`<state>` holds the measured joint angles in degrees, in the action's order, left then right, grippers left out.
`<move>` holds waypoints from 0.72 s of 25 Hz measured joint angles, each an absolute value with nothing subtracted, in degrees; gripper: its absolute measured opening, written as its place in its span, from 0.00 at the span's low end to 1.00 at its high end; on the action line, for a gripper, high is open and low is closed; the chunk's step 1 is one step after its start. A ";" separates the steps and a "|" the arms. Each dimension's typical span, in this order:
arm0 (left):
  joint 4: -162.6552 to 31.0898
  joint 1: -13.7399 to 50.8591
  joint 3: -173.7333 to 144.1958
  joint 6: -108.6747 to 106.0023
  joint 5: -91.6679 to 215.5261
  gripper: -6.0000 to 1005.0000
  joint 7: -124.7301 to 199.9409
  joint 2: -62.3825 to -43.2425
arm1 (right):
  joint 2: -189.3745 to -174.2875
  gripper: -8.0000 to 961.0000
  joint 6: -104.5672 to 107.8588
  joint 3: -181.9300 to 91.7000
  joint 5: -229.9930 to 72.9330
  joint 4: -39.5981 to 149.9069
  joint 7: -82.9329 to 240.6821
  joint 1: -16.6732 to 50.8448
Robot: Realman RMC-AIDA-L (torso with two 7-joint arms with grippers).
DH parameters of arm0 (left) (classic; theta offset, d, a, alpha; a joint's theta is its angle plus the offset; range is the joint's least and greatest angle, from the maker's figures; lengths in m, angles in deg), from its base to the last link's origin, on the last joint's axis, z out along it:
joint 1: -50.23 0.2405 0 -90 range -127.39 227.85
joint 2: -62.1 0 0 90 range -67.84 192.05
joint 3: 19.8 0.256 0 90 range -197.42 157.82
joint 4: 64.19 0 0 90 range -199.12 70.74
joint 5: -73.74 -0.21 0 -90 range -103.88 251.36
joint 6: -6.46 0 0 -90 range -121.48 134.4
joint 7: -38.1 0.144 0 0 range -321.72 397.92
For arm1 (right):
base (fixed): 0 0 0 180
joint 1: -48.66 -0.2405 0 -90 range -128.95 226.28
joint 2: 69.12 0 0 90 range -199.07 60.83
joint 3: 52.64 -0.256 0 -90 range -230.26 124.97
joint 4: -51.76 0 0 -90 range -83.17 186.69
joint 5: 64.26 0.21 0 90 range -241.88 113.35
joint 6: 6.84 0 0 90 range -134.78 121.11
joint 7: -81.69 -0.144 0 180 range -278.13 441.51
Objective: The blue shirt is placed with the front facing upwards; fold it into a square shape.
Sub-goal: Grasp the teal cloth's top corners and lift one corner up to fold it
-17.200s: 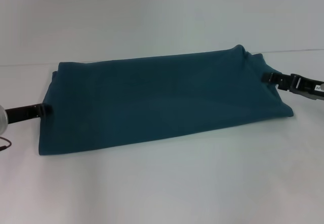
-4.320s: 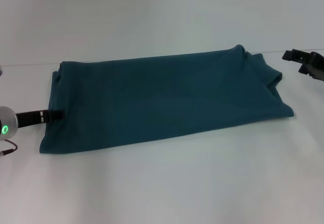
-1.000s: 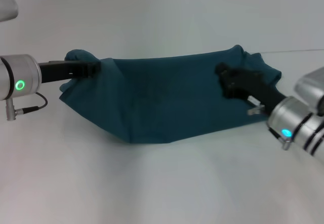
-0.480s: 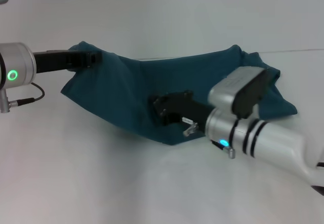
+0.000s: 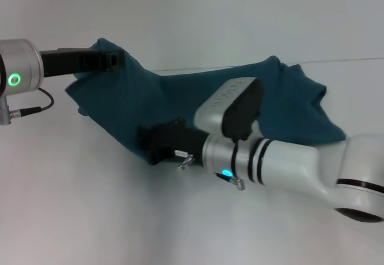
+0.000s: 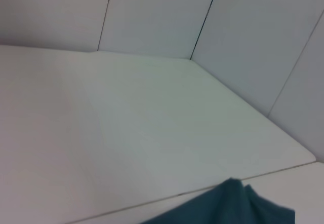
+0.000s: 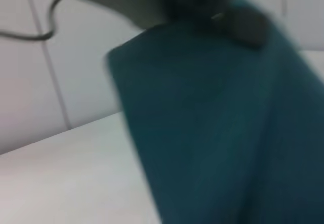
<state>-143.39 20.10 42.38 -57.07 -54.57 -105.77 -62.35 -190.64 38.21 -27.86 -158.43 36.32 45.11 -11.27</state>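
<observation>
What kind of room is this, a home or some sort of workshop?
Probably a lab or test bench, not a home: a bare white table, plain panelled white walls, and just the blue shirt held up by the left gripper, with the right gripper at its near edge.

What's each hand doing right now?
Left hand: closed on the shirt, lifting its left end.
Right hand: at the shirt's front edge; grip cannot be told.
</observation>
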 joint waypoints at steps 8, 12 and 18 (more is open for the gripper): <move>-143.69 19.90 42.01 -57.26 -54.76 0.05 -105.78 -62.18 | -189.74 0.02 42.63 -38.67 -169.43 34.75 45.15 -8.12; -144.07 20.56 41.87 -57.32 -54.69 0.05 -105.78 -62.10 | -189.46 0.02 52.78 -47.13 -169.28 38.77 45.18 2.11; -145.60 20.89 41.85 -57.60 -54.62 0.05 -106.07 -62.26 | -189.28 0.02 50.03 -55.15 -169.41 40.93 44.35 5.27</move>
